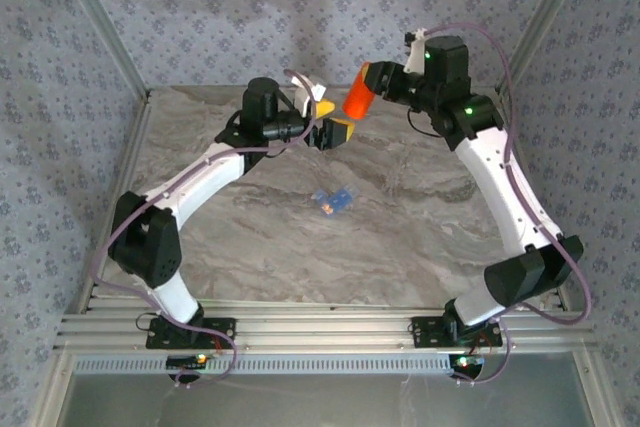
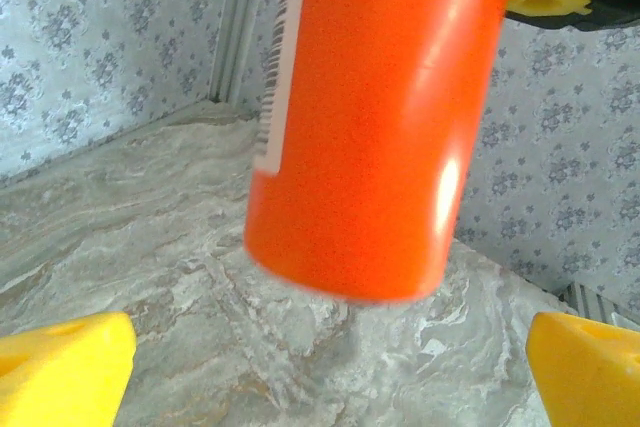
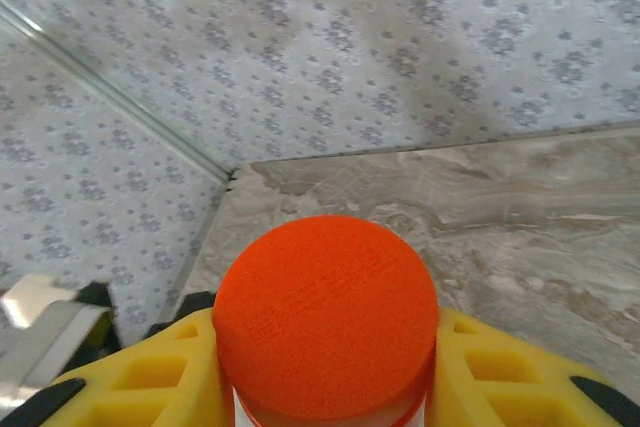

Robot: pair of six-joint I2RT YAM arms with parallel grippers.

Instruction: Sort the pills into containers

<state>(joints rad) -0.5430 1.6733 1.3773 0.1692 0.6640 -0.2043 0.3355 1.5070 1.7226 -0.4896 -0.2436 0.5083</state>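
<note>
Left arm (image 1: 200, 179) reaching inward, left jaws spread wide — right arm (image 1: 505, 182) elbow-bent, wrist raised, right jaws clamped tight

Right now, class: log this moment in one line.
right gripper: shut on orange bottle | left gripper: open | blue pill box: on table

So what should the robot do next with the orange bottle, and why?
Probably draw the orange bottle away from the left gripper: its fingers stand wide open beside it, and the right gripper holds it in the air.
</note>
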